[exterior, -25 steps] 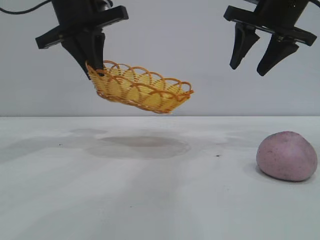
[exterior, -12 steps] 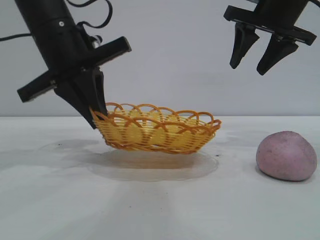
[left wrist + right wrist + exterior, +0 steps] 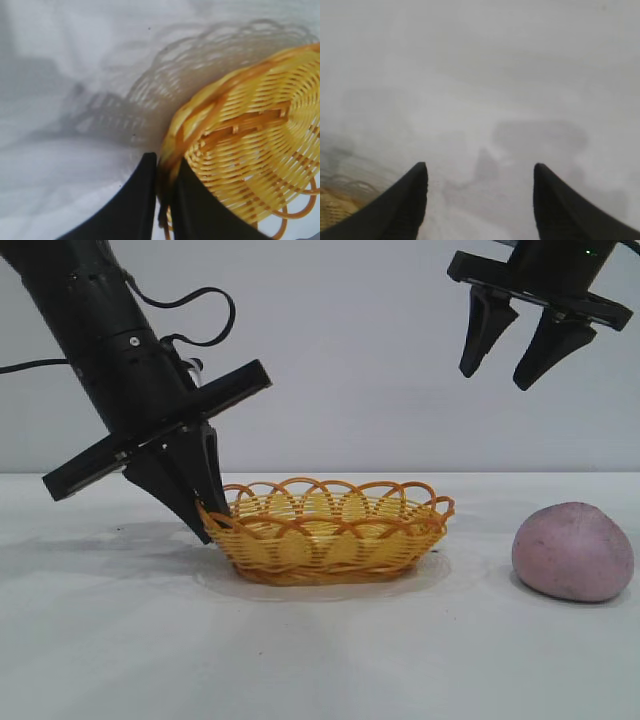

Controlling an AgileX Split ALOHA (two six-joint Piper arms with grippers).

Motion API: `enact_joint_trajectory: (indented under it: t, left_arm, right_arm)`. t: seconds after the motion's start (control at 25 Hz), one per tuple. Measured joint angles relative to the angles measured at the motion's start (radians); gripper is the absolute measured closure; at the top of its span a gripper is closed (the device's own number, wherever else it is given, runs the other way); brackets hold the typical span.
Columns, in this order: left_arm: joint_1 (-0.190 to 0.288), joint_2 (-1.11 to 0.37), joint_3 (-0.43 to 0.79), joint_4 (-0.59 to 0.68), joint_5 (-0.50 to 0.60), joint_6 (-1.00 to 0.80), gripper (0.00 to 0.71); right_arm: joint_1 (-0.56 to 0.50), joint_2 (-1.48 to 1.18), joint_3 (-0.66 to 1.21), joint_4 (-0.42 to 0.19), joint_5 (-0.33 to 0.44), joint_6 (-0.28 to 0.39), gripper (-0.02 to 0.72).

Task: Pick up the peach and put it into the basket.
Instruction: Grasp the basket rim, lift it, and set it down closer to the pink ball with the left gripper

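Observation:
The yellow wicker basket [image 3: 335, 535] with an orange looped rim sits flat on the white table, about at the centre. My left gripper [image 3: 208, 525] leans down onto its left end, with its two black fingers pinching the rim between them. The left wrist view shows that rim strand in the narrow slot of the gripper [image 3: 166, 160], with the basket [image 3: 250, 150] spreading away beyond. The pinkish-mauve peach [image 3: 573, 551] lies alone on the table at the right. High above it and slightly to its left, my right gripper [image 3: 495, 380] hangs open and holds nothing.
A white table [image 3: 320, 660] meets a plain pale wall behind. In the right wrist view the open gripper [image 3: 480, 167] looks down on bare table, with a corner of the basket [image 3: 332, 205] at the edge.
My left arm has lowered the basket from mid-air to the table and shifted it rightward; it now sits level. The right arm and the peach have not moved.

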Motion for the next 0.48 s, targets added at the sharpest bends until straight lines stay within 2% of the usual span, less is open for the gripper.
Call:
enact_joint_trajectory:
  t: [0.32,0.36,0.48]
  left_arm:
    - [0.000,0.000,0.000,0.000,0.034,0.009,0.196]
    - [0.000,0.000,0.000,0.000,0.045,0.022,0.173]
    - [0.000,-0.028,0.000,0.020,0.069,0.053,0.180]
  right_arm:
    - [0.000,0.000,0.000,0.000,0.000,0.000,0.260]
    - [0.000,0.000,0.000,0.000,0.000,0.000,0.260]
    - [0.000,0.000,0.000,0.000,0.000,0.000,0.260]
